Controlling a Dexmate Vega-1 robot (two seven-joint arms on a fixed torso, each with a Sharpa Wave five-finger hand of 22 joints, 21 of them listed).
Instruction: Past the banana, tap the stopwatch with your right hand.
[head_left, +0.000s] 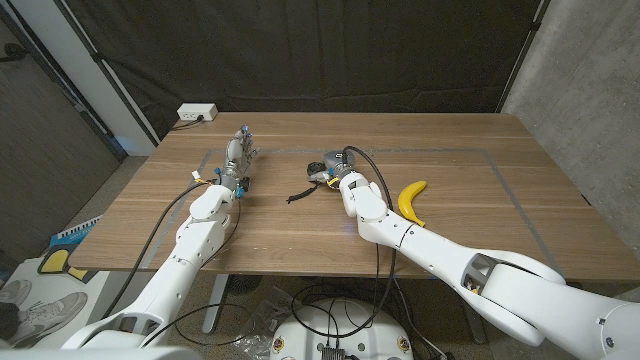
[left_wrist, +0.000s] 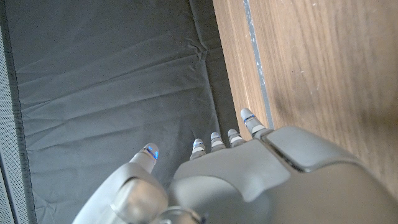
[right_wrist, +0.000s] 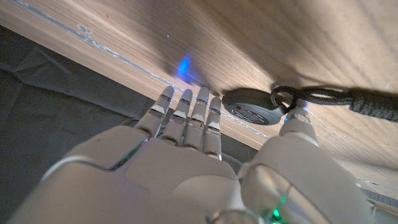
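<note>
The stopwatch (head_left: 318, 168) is a dark round case lying on the wooden table (head_left: 480, 230) near its middle, and its black cord (head_left: 299, 192) trails toward the front. My right hand (head_left: 336, 170) is beside it with partly bent fingers. In the right wrist view the fingertips (right_wrist: 214, 103) reach the rim of the stopwatch (right_wrist: 251, 107), and the thumb (right_wrist: 297, 116) ends by the cord's loop (right_wrist: 281, 96). Nothing is held in that hand (right_wrist: 186, 162). The yellow banana (head_left: 410, 200) lies to the right of my forearm. My left hand (head_left: 238, 152) stands apart at the left, fingers (left_wrist: 247, 117) straight, holding nothing.
A pale tape line (head_left: 505, 185) marks a rectangle on the table. A white power strip (head_left: 196, 113) sits at the far left corner. A black curtain (head_left: 350, 50) hangs behind the table and a grey wall (head_left: 590, 80) stands at the right.
</note>
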